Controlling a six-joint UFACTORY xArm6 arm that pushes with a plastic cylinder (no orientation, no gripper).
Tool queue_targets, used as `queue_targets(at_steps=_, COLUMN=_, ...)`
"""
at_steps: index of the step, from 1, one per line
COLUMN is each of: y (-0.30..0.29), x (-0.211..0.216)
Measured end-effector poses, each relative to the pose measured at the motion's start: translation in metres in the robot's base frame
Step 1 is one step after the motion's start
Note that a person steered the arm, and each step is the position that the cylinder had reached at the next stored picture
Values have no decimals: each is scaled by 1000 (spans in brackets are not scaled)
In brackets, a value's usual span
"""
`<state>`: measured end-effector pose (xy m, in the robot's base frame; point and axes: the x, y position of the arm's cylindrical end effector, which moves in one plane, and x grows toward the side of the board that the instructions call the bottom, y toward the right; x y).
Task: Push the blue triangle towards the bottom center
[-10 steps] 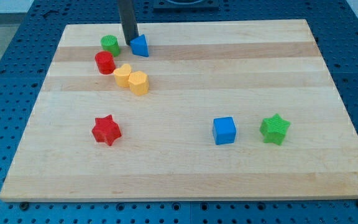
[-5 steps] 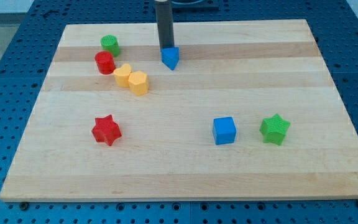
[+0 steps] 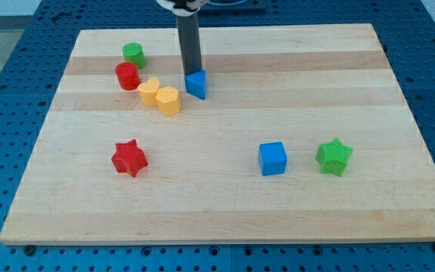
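The blue triangle [image 3: 196,84] lies on the wooden board [image 3: 225,189] in the upper left part, just right of two yellow blocks. My tip [image 3: 192,73] stands right at the triangle's upper edge, touching or nearly touching it, with the rod rising toward the view's top.
A yellow block [image 3: 149,91] and a yellow hexagon [image 3: 168,100] sit just left of the triangle. A red cylinder [image 3: 127,75] and a green cylinder [image 3: 134,54] lie further left. A red star [image 3: 129,158] is lower left. A blue cube [image 3: 273,159] and a green star [image 3: 334,156] are lower right.
The blue triangle went right from beside the green cylinder, then down and slightly left. My tip followed it and stays at its upper edge. The other blocks have not moved.
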<state>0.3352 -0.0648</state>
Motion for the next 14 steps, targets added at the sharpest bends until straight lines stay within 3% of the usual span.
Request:
queue_targets(at_steps=4, y=18, x=85)
queue_targets(at_steps=5, y=23, x=94)
queue_targets(at_steps=7, y=51, x=70)
queue_targets(at_steps=9, y=66, x=86)
queue_targets(at_steps=14, y=-11, x=122)
